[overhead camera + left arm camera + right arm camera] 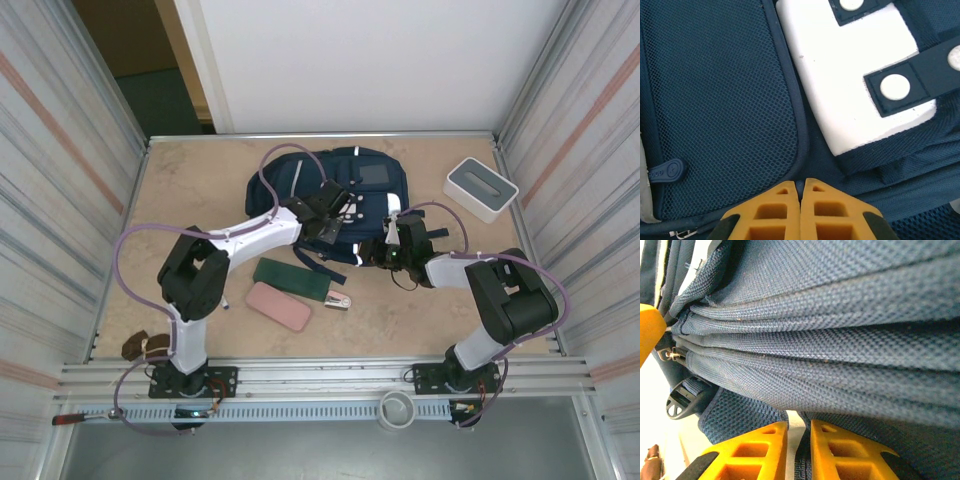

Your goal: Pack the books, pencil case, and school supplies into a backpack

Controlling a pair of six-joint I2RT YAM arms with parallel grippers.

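A pink pencil case (279, 306) lies on the tan table (200, 180) toward the arm bases. Just beside it is a dark flat booklet (294, 280), with a small pink-and-silver stapler (339, 300) at the booklet's right end; all three lie outside the bag. Just beyond them both arms reach inward to the navy backpack (345, 185), which lies flat at mid-table. The right gripper (799, 424) sits at the bag's near right edge. In its wrist view its orange fingers are drawn close on a fold of blue mesh fabric, folds of the bag's weave are stacked above them, and a black buckle (682, 400) hangs to the left. The left gripper (800, 184) rests on top of the bag near its middle. Its fingers are pressed tight together, tips down against the dark piping of a mesh pocket, and whether any cloth is nipped between them cannot be told. In that wrist view a white patch (850, 80) crossed by navy straps with round white studs lies ahead of the fingers, and a dark rubber pull tab (667, 171) sits off to the left. Farthest back, to the right of the bag and apart from it, stands a white box (481, 188) with a grey top.
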